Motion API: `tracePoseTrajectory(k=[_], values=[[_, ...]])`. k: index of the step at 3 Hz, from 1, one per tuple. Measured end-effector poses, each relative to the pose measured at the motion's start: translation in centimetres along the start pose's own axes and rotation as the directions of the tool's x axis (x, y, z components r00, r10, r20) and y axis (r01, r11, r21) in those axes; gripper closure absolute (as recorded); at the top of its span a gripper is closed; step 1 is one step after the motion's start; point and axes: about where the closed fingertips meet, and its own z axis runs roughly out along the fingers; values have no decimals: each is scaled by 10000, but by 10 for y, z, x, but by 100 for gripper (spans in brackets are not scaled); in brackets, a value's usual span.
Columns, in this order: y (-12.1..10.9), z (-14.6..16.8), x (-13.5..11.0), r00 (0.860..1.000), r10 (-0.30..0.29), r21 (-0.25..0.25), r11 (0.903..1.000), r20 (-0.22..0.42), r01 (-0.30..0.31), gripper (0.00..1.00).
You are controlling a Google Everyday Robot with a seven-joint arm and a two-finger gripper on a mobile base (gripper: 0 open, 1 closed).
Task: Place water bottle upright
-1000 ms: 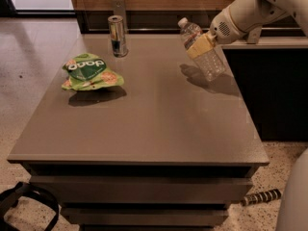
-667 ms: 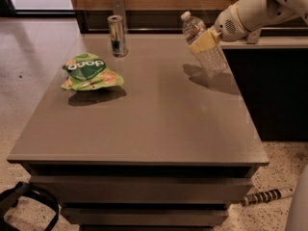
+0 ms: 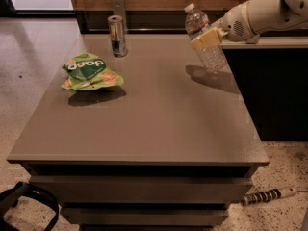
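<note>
The water bottle [image 3: 204, 40] is clear ribbed plastic with a white cap and a white-and-red label band. It hangs in the air over the table's far right part, tilted with the cap up and to the left. My gripper [image 3: 208, 38] comes in from the right on a white arm and is shut on the bottle's middle, its tan fingers [image 3: 202, 40] across the body. The bottle's base is just above the tabletop [image 3: 159, 114], and its shadow lies on the surface underneath.
A slim silver-and-blue can [image 3: 117, 35] stands upright at the far left-centre of the table. A green chip bag [image 3: 89, 72] lies on the left side. A dark counter [image 3: 269, 47] runs along the right, behind the arm. A black strap [image 3: 24, 203] lies on the floor.
The gripper has raised the bottle and turned it toward vertical, so the cap now points more upward. The can and chip bag have not moved.
</note>
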Motion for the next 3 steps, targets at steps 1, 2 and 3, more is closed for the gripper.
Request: tracePoseTrajectory(k=[1,2,3], values=[[6,7,-5,9960,-521,-436,9975,725,554,100],[16,13,-9,9898,-823,-689,9935,1163,907,100],[29,22,-12,9855,-857,-931,9906,1466,1000,100]])
